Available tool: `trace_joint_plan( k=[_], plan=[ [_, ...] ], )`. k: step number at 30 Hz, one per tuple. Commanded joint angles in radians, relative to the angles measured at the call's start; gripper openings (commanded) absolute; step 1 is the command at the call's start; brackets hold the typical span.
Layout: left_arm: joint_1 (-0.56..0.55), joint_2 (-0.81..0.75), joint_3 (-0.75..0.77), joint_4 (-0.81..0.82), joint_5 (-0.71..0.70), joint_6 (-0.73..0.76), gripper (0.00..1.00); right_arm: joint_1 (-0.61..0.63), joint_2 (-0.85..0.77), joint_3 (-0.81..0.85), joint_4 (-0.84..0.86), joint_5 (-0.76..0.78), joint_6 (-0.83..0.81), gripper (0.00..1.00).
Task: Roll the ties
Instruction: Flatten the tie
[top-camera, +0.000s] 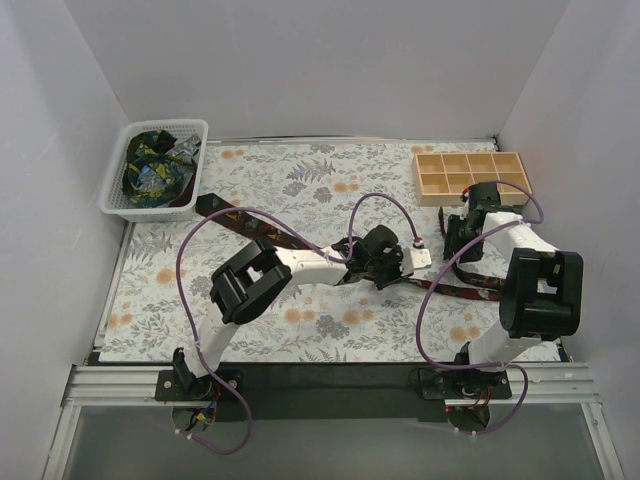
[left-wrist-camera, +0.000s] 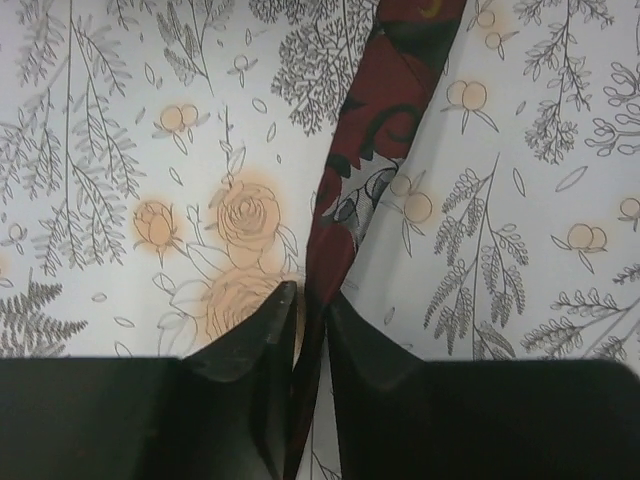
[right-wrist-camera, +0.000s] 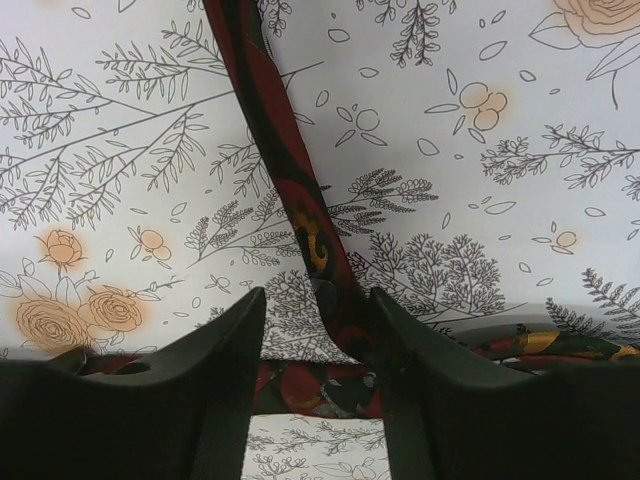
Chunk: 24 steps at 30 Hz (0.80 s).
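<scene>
I'm seeing the left arm (top-camera: 300, 262) reaching low over the middle of the table (top-camera: 300, 180), its left gripper (left-wrist-camera: 312, 295) pinching the maroon tie (left-wrist-camera: 390, 100), which is lying diagonally from the far-left corner toward the right edge. The right arm (top-camera: 520, 240) is sitting folded, its right gripper (right-wrist-camera: 316, 295) straddling the tie, jaws apart.

maroon tie (left-wrist-camera: 390, 100) | unrolled, flat, diag. | other ties (top-camera: 152, 170) | heaped far-left

Back left on the floral-print worktop (top-camera: 300, 180), a white plastic basket (top-camera: 165, 123) with dark patterned ties (top-camera: 150, 170) inside; back right, a tan wooden compartment tray (top-camera: 470, 153); long maroon fabric tie (left-wrist-camera: 395, 90) runs diagonally across the middle.
</scene>
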Motion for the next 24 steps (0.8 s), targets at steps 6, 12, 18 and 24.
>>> trace_joint_plan(
  k=[6, 12, 18, 24],
  plan=[
    [0.067, -0.170, -0.097, -0.216, 0.042, -0.095, 0.00, -0.009, 0.022, 0.025, 0.026, 0.002, 0.021, 0.14],
    [0.156, -0.200, -0.091, -0.463, 0.075, -0.149, 0.00, -0.105, 0.022, 0.069, 0.010, 0.048, 0.087, 0.01],
    [0.278, -0.202, -0.097, -0.637, 0.088, -0.204, 0.00, -0.206, 0.057, 0.129, -0.004, 0.075, 0.142, 0.01],
    [0.424, -0.211, -0.134, -0.678, 0.096, -0.336, 0.00, -0.280, 0.080, 0.169, -0.010, 0.123, 0.187, 0.04]
  ],
)
